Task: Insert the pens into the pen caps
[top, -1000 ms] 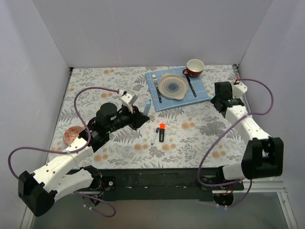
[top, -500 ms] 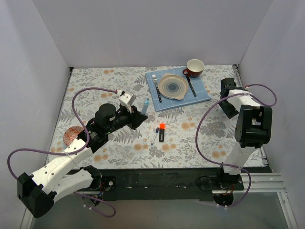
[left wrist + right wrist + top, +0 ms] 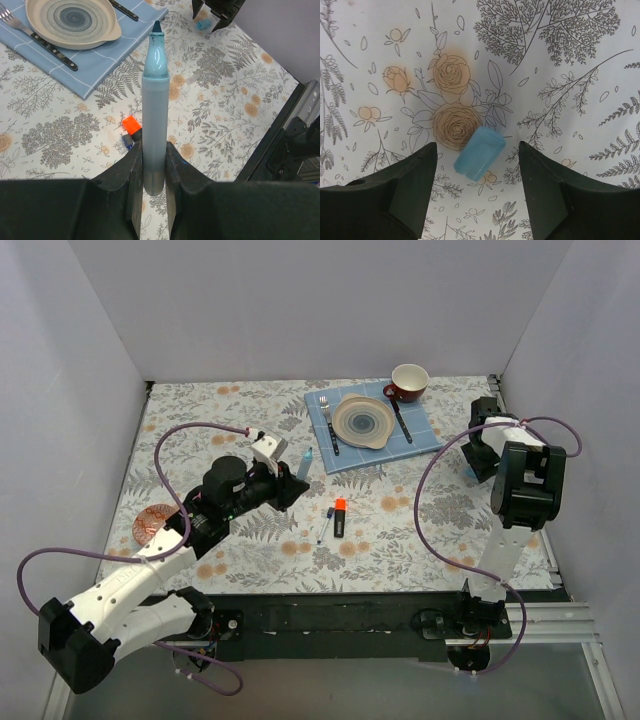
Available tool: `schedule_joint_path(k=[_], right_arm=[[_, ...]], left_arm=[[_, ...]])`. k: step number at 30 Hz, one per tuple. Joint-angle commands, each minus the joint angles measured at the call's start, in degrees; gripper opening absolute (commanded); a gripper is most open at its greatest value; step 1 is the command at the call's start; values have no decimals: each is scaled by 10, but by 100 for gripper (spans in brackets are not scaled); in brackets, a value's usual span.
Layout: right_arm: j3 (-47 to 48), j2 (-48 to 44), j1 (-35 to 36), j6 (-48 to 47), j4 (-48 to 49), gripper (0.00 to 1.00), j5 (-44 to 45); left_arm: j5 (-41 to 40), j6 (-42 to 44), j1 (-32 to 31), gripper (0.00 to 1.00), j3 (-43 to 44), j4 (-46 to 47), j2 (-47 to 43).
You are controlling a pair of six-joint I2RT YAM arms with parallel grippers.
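Your left hand [image 3: 153, 159] is clamped on the light-blue marker [image 3: 154, 100], held off the counter [image 3: 570, 75] with its tip pointing out past the fingers. Your right hand [image 3: 476, 162] is spread wide and holds nothing, straddling the light-blue cap [image 3: 480, 151], which lies on the counter. You're at the cap pickup, I judge: lower, close on it squarely, then bring it to the marker's tip.

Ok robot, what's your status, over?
Left claw shut on light-blue marker, tip bare. Right claw open over light-blue cap on table. Nothing blocking cap.
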Motion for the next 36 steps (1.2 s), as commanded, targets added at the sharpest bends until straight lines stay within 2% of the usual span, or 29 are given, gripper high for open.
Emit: schedule_joint_path(k=[1, 8, 11, 12, 14, 16, 18, 20, 24, 28, 29, 32, 36], right_arm=[[30, 11, -4, 27, -37, 72, 1], [33, 22, -4, 12, -60, 63, -2], [15, 13, -4, -14, -45, 50, -4], [2, 10, -4, -20, -41, 37, -3], [-16, -4, -4, -51, -16, 25, -6], [-42, -21, -4, -75, 0, 22, -12], [-62, -38, -4, -127, 37, 14, -27], [-102, -70, -4, -171, 89, 2, -51], [-166, -146, 14, -291, 151, 1, -160], [-219, -259, 96, -362, 166, 1, -168], [-244, -279, 133, -375, 171, 1, -169], [-299, -358, 186, -408, 230, 1, -230], [-387, -446, 214, -398, 313, 1, -362]], left_arm=[[-11, 11, -3, 0, 5, -5, 2], [-22, 13, -2, 0, 5, -6, 2], [-26, 14, -2, 0, 4, -6, 0], [-27, 14, -2, 0, 3, -6, 0], [-30, 13, -2, 0, 3, -6, 0], [-31, 13, -2, 0, 3, -6, -3], [-35, 11, -2, 0, 1, -6, -9], [-38, 11, -3, 0, 1, -4, -14], [-41, 7, -2, 0, -3, -1, -23], [-40, 3, -3, 0, -7, 6, -33], [-40, 3, -3, 0, -7, 5, -33], [-28, 1, -3, 0, -9, 8, -32], [17, -13, -4, 0, -14, 24, -24]])
